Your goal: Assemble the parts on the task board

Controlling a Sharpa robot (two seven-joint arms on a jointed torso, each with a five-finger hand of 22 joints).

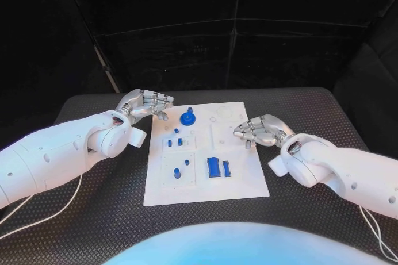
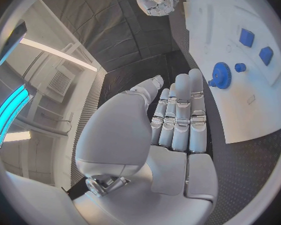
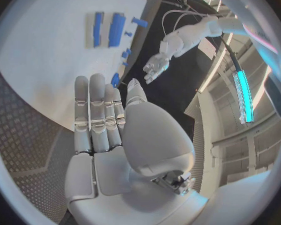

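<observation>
Blue gear lies on the task board, ungrasped. Left hand and right hand flank the board, fingers released and empty, seemingly staged for pickup.

From my left wrist view my own left hand is beside the near edge of the task board, whose far part is cut off by the circle's rim. The small blue parts (distinct from the head too) are big enough to tell apart.
</observation>
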